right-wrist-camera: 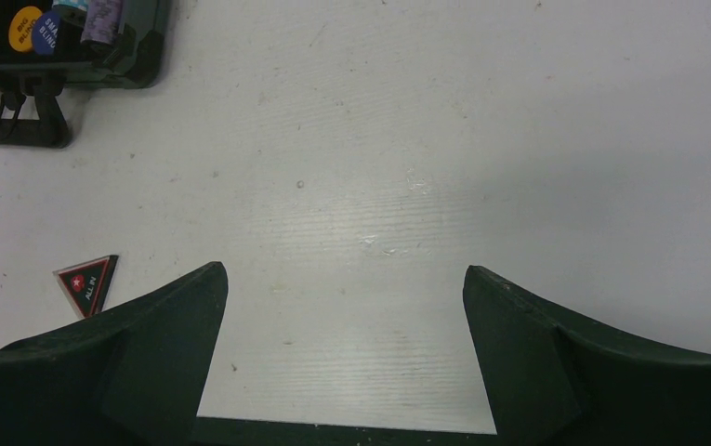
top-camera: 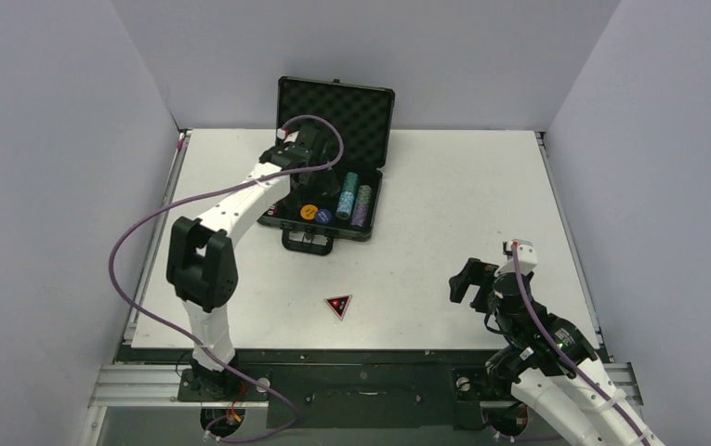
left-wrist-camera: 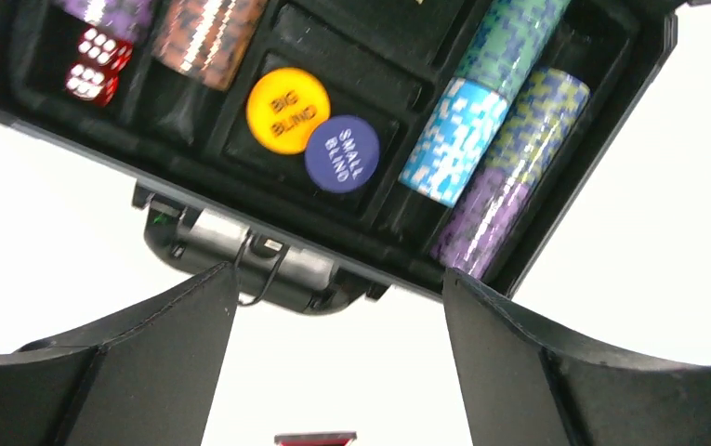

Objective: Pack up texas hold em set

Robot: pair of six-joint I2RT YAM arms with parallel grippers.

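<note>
Jaws spread wide over the table (right-wrist-camera: 379, 139), triangle (right-wrist-camera: 86, 283) at left, briefcase (right-wrist-camera: 144, 56) corner top left.

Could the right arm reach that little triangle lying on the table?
Probably yes. The triangle lies flat on bare table, clear of the case, and nothing stands between it and the right gripper, which is open and empty off to its right.

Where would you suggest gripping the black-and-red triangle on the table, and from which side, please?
Probably from straight above: the black-and-red triangle lies flat and thin on the table, so no side offers a face. Set one finger on each slanted edge, near its middle; its point faces the arms. The open right gripper looks nearest.
</note>
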